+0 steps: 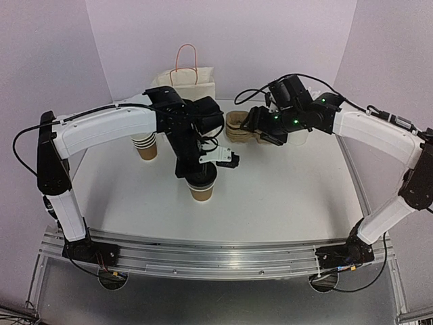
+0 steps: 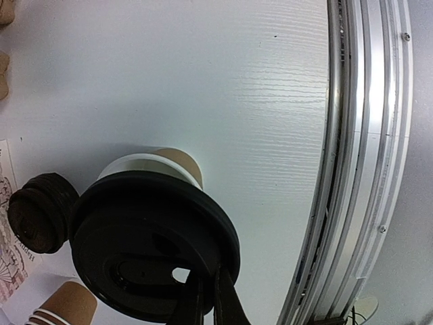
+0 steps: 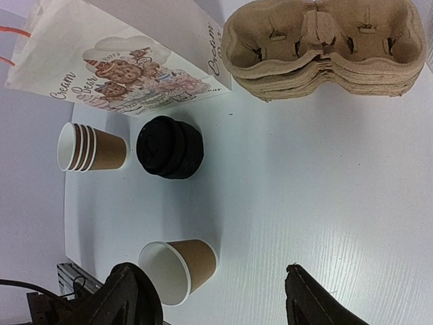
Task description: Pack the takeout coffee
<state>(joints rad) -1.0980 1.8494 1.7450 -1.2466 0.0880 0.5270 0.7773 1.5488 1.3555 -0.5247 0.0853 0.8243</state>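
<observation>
The single brown kraft cup (image 1: 201, 191) stands upright near the middle of the table. My left gripper (image 1: 197, 170) is shut on the rim of a round black lid (image 2: 152, 247) and holds it right over the cup's mouth. In the left wrist view the cup's white rim (image 2: 152, 162) shows behind the lid, and I cannot tell whether they touch. The right wrist view shows the cup (image 3: 181, 269) lidless and white inside. My right gripper (image 3: 213, 281) is open and empty, up in the air near the carriers.
A stack of lidless brown cups (image 1: 145, 146) and a stack of black lids (image 3: 169, 147) stand behind the cup. A white paper bag (image 1: 186, 82) stands at the back. A pile of pulp cup carriers (image 3: 325, 47) lies at the back right. The metal rail (image 2: 352, 169) runs along the near edge.
</observation>
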